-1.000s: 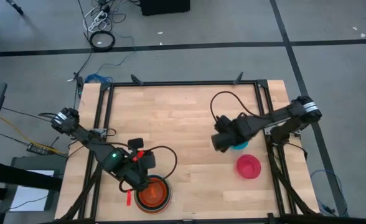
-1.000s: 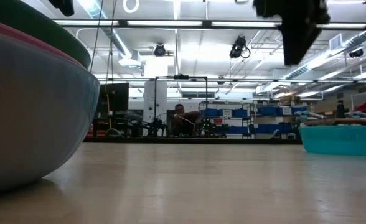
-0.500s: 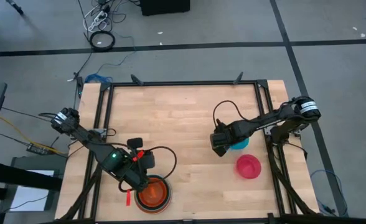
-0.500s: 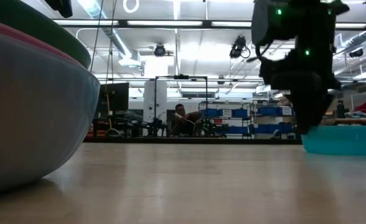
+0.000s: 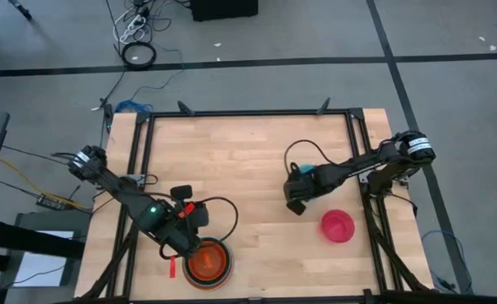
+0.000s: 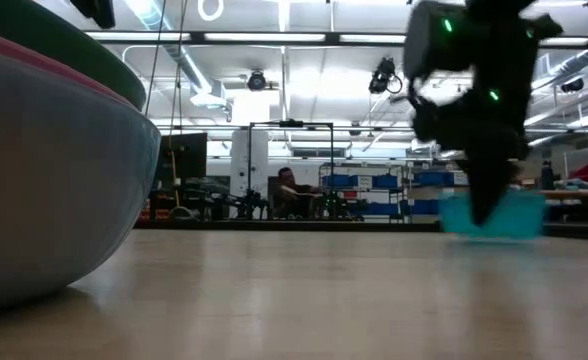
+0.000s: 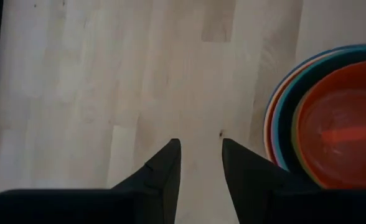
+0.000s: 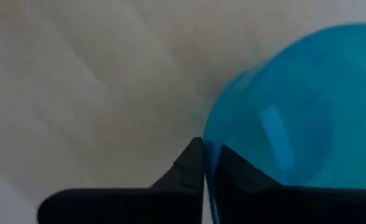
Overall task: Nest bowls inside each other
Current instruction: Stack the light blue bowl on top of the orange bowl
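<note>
A cyan bowl stands on the table's right half, blurred in the low view and mostly hidden under my right arm in the high view. My right gripper is shut on it. Nearer the front right a magenta bowl rests on its base. At the front left is a stack of nested bowls, orange innermost, with teal, light blue and pink rims around it. My left gripper hovers open over bare wood just beside that stack. My right gripper pinches the cyan bowl's rim, with one finger outside the wall and the other inside, showing through the plastic. The fingers come from above, pointing steeply down. Whether the bowl's base still rests on the wood, I cannot tell.
The wooden tabletop has a black rail frame along its edges, with bare wood in the middle and at the back. The stack fills the low view's left side, close to that camera. Beyond the table a person sits far off in the room.
My right gripper has come down onto the cyan bowl, tipping more steeply downward, and has taken hold of its rim. The bowl has shifted toward the table's left and now shows blurred. The magenta bowl and the stack have stayed put.
</note>
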Robot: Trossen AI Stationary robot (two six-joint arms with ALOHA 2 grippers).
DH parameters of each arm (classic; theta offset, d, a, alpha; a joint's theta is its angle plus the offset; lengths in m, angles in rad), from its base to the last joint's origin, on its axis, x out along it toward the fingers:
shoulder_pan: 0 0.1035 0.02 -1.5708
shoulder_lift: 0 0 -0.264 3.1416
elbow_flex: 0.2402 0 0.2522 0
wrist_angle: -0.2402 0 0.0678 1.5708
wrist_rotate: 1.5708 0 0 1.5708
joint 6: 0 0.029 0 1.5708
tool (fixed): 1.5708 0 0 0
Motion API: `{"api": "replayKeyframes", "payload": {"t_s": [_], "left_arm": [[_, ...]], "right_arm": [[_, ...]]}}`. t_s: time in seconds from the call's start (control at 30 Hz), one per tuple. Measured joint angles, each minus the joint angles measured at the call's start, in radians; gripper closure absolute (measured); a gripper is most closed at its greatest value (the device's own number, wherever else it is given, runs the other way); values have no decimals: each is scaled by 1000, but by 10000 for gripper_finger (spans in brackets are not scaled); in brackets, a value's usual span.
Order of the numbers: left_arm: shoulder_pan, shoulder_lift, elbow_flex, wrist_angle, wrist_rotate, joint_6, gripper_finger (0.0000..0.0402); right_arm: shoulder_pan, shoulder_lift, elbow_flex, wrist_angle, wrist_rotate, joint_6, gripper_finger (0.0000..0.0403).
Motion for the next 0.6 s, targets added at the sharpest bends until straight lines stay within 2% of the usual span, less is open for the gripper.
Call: {"api": "replayKeyframes", "payload": {"t_s": [0.1,0.23,0.37,0.47,0.6], "left_arm": [[0,-28,0,-4,-37,-27,275],[0,-74,0,-22,-205,-72,275],[4,-130,0,-36,-414,-119,275],[6,-164,0,-31,-538,-127,275],[9,-214,0,-21,-649,-167,275]], "right_arm": [[32,0,118,0,51,-87,400],[78,0,291,72,61,-231,402],[124,0,407,290,-29,-382,402],[151,0,435,456,-108,-454,402],[166,39,437,583,-156,-496,402]]}}
